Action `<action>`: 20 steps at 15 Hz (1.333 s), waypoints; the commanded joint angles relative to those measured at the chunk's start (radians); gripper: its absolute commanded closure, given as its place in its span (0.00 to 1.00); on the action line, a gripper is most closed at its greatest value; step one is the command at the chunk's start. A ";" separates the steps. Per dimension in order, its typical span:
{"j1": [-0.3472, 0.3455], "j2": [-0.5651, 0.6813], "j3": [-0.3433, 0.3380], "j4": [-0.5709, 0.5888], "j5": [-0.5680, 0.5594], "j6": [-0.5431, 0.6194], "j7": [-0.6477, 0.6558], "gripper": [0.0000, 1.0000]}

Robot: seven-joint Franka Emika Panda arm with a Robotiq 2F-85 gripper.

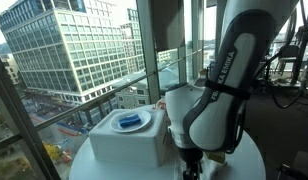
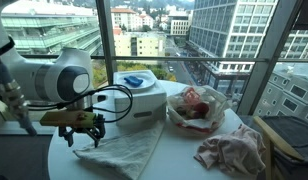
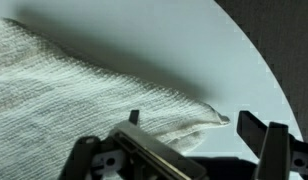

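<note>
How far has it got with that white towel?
Nothing looks done: the white towel lies rumpled on the table. In hand: the open gripper hangs just above the towel's corner, holding nothing. Left, probably: closing on it and everything after.
</note>
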 commanded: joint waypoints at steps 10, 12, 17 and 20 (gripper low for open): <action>0.128 0.117 -0.058 -0.014 -0.065 0.203 0.087 0.00; 0.163 0.121 -0.096 -0.007 -0.096 0.219 0.111 0.00; 0.216 0.163 -0.153 0.025 -0.133 0.212 0.145 0.00; 0.239 0.186 -0.176 0.043 -0.143 0.210 0.159 0.07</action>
